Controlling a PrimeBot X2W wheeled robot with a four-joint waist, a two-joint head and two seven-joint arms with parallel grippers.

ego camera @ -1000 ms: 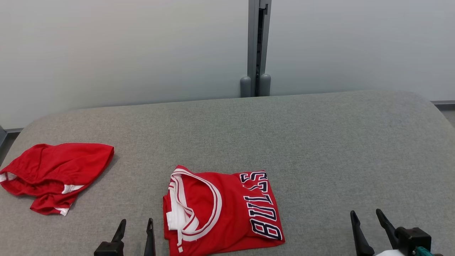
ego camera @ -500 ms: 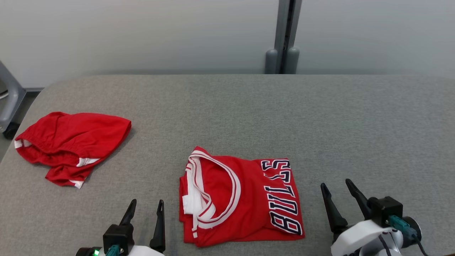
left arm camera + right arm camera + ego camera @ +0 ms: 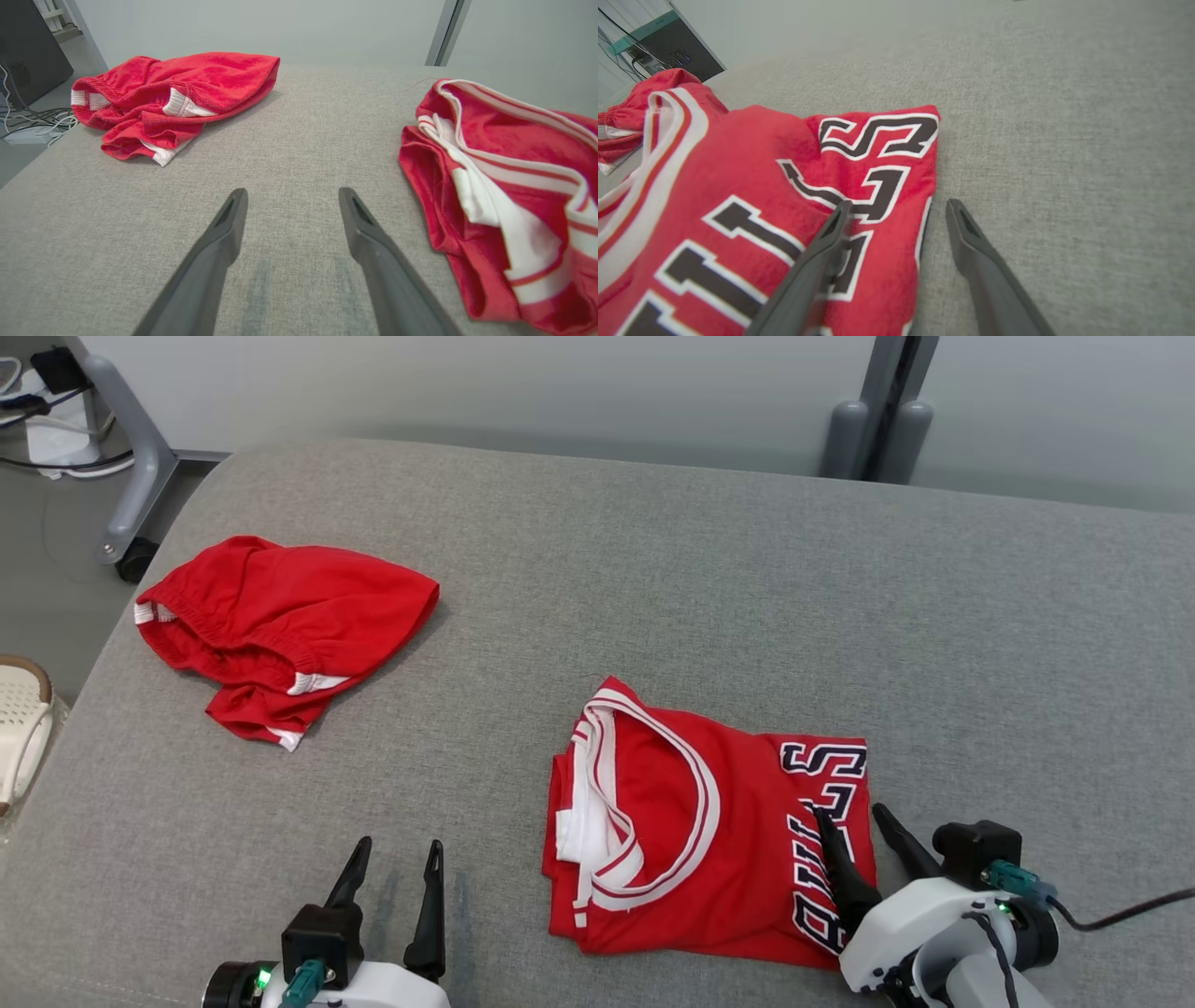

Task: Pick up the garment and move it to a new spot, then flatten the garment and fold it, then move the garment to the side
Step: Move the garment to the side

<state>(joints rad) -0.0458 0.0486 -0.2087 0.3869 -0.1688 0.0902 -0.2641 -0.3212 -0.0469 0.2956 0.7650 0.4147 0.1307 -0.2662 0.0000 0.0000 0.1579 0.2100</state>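
The left claw (image 3: 400, 843) is wide open and holds nothing. Its two dark fingers point out over the bare grey cushion (image 3: 700, 551), and in the left wrist view the left claw (image 3: 292, 191) has just grey cloth (image 3: 303, 130) between its fingers. The folded red jersey (image 3: 672, 859) lies near this claw on its right side, but apart from it. The jersey's white and red neck band (image 3: 644, 803) is on the side closest to the left claw. In the left wrist view the jersey (image 3: 514, 135) sits off to the right of the fingers. The red shorts (image 3: 299, 607) lie in a crumpled heap well ahead of the left claw and a bit to its left. They show up at the top left of the left wrist view (image 3: 201, 79). The right claw (image 3: 848, 809) is wide open too and holds nothing. It is at the far right edge of the jersey, where the dark letters with white edges (image 3: 826, 761) are. In the right wrist view the right claw (image 3: 899, 203) has its left finger over the letters on the jersey (image 3: 752, 158). Its right finger is over the grey cushion (image 3: 1064, 116), just beside the jersey's edge. I cannot tell if the fingers touch the cloth. Far off to the left of the left claw, past the cushion's edge, a white basket (image 3: 21, 728) sits on the floor.
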